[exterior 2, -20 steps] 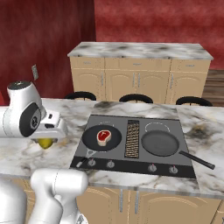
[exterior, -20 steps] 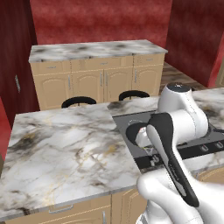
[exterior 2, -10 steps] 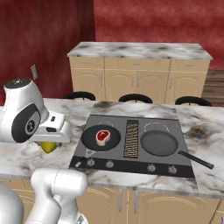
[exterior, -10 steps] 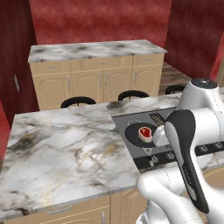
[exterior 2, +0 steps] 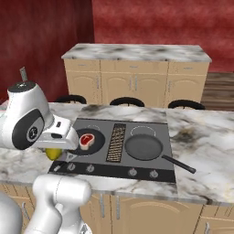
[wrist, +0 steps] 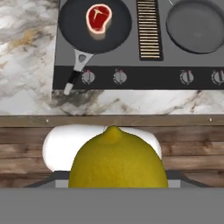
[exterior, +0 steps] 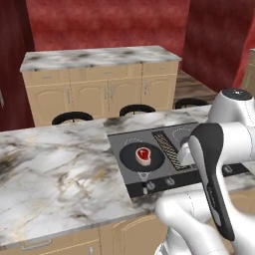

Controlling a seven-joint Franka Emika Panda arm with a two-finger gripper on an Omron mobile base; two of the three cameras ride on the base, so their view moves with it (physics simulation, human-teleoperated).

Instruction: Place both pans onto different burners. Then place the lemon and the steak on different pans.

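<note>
1. We see the lemon (wrist: 117,158) big and close in the hand view, right up against the gripper (exterior 2: 58,147); fingers hidden behind it, so we take it as clamped on the fruit.
2. In the right base view the lemon (exterior 2: 54,153) peeks out under the hand, near the cooktop's (exterior 2: 119,166) front left corner, above the marble counter (exterior 2: 201,146).
3. Steak (wrist: 98,18) lies in the left pan (wrist: 95,26), handle twd the knobs (wrist: 119,77).
4. Right pan (exterior 2: 143,146) sits on its burner w/ nothing in it, handle pointing front-right.
5. Vent grille (exterior: 167,149) runs betw the two pans.
</note>
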